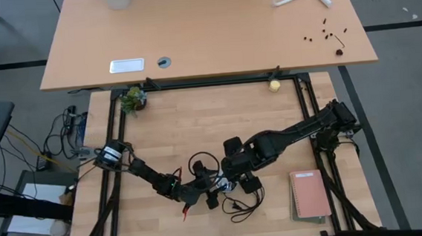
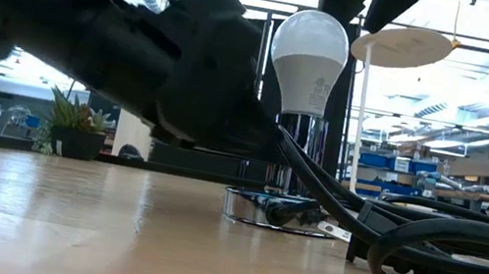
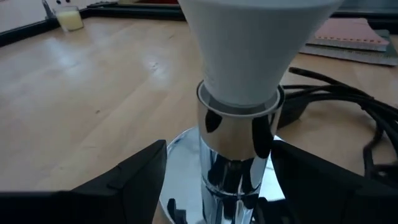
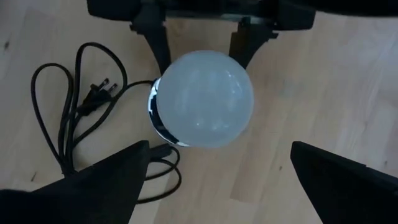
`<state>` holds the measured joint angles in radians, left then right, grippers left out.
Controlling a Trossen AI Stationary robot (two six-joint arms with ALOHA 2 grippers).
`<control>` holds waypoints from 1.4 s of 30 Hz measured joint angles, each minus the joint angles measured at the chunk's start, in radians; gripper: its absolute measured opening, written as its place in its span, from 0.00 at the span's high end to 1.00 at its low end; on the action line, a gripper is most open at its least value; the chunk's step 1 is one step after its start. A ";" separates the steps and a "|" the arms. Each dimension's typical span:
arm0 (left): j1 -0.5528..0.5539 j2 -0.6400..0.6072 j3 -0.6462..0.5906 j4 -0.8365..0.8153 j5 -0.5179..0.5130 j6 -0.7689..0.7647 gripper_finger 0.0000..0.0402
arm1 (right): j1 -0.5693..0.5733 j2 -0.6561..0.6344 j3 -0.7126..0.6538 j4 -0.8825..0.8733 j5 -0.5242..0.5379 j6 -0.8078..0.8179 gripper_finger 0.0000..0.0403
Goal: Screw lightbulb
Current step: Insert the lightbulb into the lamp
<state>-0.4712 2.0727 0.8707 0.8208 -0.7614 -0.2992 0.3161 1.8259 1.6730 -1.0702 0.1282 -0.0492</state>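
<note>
Standing upright in its chrome socket [image 2: 284, 169] near the table's front edge, the lightbulb [image 2: 308, 63] is looking light, smooth, slippery and fragile to me; I am judging its broad white dome the place to grip, gently. My left gripper [image 3: 217, 180] is flanking the socket stem, fingers spread, touching nothing. My right gripper [image 4: 217, 177] is hovering above the dome, fully spread, holding nothing.

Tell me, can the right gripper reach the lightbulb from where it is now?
Probably yes. The right gripper hangs open directly above the lightbulb, which stands upright in its socket. Nothing lies between them; the left gripper flanks the socket lower down.
</note>
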 joint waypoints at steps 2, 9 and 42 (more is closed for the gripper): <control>0.006 0.014 0.000 0.023 0.009 0.010 0.27 | 0.000 0.000 0.000 0.006 0.000 0.000 0.01; 0.008 0.085 0.001 0.161 0.015 0.037 0.32 | 0.000 0.000 0.000 0.050 -0.011 0.008 0.01; 0.033 0.122 0.037 0.184 0.013 0.052 0.53 | 0.000 0.039 0.010 0.108 0.001 0.047 0.01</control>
<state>-0.4385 2.1948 0.9077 1.0048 -0.7481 -0.2474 0.3164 1.8652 1.6829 -0.9625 0.1291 -0.0019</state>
